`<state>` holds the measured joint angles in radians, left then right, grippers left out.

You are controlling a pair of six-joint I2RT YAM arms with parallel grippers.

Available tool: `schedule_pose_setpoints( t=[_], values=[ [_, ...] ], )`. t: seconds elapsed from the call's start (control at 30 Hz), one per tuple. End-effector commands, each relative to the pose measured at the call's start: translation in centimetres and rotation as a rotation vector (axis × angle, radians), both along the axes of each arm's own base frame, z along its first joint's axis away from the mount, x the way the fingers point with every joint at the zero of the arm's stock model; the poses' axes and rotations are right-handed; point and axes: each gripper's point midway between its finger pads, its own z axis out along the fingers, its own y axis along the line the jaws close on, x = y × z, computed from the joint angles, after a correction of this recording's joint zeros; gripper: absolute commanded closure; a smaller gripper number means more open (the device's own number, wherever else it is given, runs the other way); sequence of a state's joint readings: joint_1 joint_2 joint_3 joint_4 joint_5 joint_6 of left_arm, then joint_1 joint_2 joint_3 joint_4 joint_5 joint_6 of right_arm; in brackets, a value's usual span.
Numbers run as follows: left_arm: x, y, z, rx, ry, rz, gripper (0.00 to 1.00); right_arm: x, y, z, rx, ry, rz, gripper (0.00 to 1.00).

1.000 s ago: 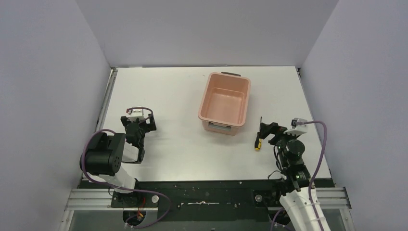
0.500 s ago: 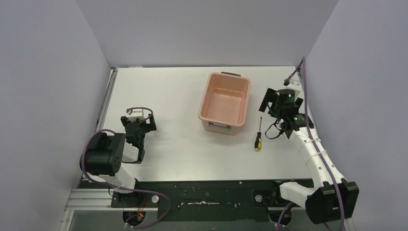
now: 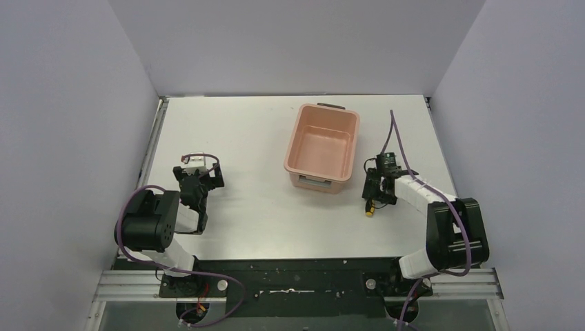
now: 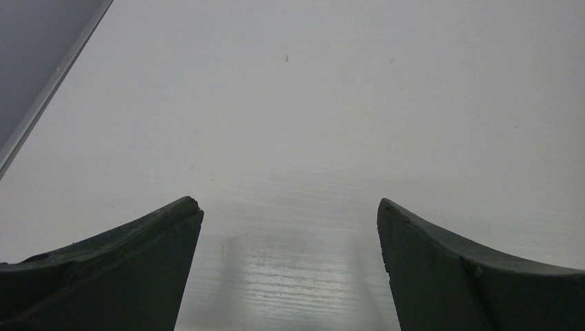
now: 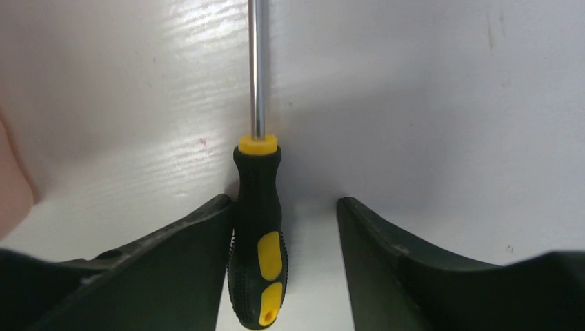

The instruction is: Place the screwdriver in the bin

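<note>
At the far left a metal rail (image 3: 154,148) runs along the counter (image 3: 241,138) edge, close under the left wall (image 3: 69,103). The left arm is folded near its base. The left fingers (image 3: 199,185) hang low over bare counter, and the left wrist view shows them (image 4: 124,269) spread wide with nothing between them. That view shows only white surface and a strip of the rail (image 4: 55,76) in its upper left corner.

A broad stretch of open counter lies between the left arm and the bin (image 3: 314,182). The bin stands right of centre, toward the back wall, with a grey clip (image 3: 332,105) on its far short end and another on the near one.

The screwdriver (image 3: 370,209) lies flat on the counter just right of the bin's near right corner. In the top view the right wrist covers most of it, and only the yellow and black end of the handle shows. The right fingers (image 3: 376,187) are down at the counter. The right wrist view shows them (image 5: 414,269) spread on either side of the handle (image 5: 259,234), not pinching it. The finger on the bin side is right against the handle, though I cannot tell if it touches, and the other stands apart with a gap. The shaft runs straight out of frame at the top, so its tip is cut off. A pink blur of the bin (image 5: 10,183) shows at the left edge.

Right of the screwdriver the right arm reaches across the counter.
</note>
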<state>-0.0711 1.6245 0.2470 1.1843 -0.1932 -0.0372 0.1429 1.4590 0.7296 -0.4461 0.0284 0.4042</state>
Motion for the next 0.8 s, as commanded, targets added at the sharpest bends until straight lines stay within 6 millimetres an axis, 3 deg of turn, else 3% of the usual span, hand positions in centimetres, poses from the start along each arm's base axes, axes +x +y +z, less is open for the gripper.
schedule_pose_setpoints(
  t=[0.0,0.17,0.3,0.57,0.63,0.77],
  values=[
    [0.5,-0.3,1.3,0.002,-0.044,-0.013,0.03,1.7,0.2,-0.9,0.016,-0.035,-0.009,0.52],
    [0.5,-0.3,1.3,0.002,-0.045,-0.013,0.03,2.4,0.1,-0.2,0.0,-0.031,0.002,1.0],
    [0.5,-0.3,1.3,0.001,-0.044,-0.014,0.03,3.7,-0.7,3.8,-0.051,-0.046,0.008,1.0],
    [0.5,-0.3,1.3,0.002,-0.045,-0.013,0.03,6.7,-1.2,16.6,-0.089,-0.154,-0.005,1.0],
    [0.5,-0.3,1.3,0.002,-0.045,-0.014,0.03,7.8,-0.7,20.4,-0.06,-0.236,-0.01,1.0],
    [0.5,-0.3,1.3,0.003,-0.044,-0.015,0.03,9.1,1.7,25.0,0.017,-0.366,0.006,1.0]
  ],
)
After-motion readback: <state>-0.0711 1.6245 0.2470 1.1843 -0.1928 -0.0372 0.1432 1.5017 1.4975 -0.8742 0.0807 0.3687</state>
